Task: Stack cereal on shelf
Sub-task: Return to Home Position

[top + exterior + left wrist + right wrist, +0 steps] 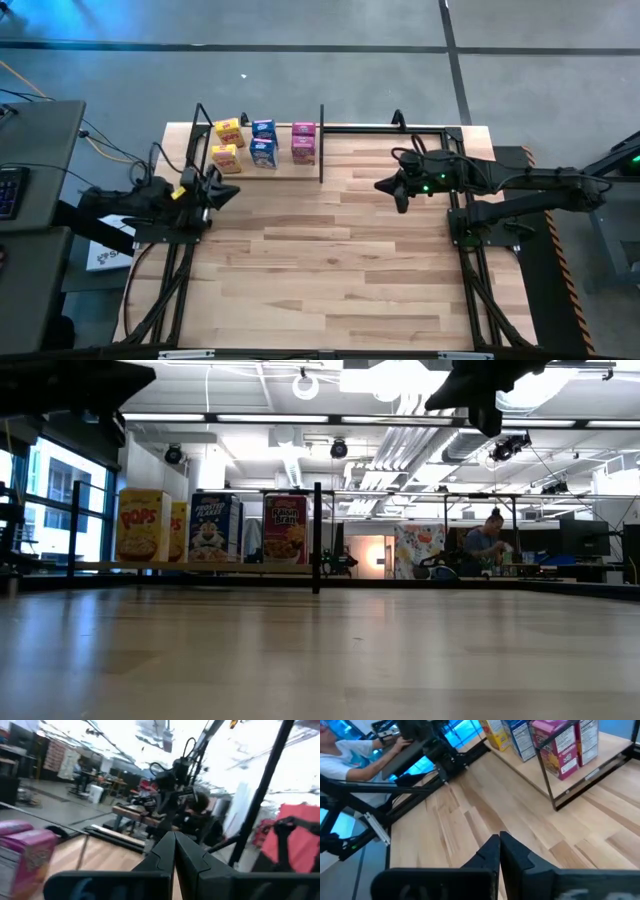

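Note:
Several cereal boxes stand upright on their bottoms on the shelf [285,171] at the table's far left. They form two rows: yellow [228,132], blue [264,130] and pink [303,131] behind, with yellow [226,158], blue [264,153] and pink [303,151] in front. The low view shows them as yellow [143,525], blue [215,528] and pink [286,528]. My left gripper [230,193] is shut and empty, near the table's left edge. My right gripper [384,185] is shut and empty, raised above the table to the right of the shelf. It looks toward the pink box [557,747].
The shelf's black upright posts [321,145] and a black rod [395,128] along the far edge stand near both arms. Bare wooden tabletop [330,270] lies toward the near edge. A person [342,757] sits beyond the table's left side, and another person [487,545] is far off in the room.

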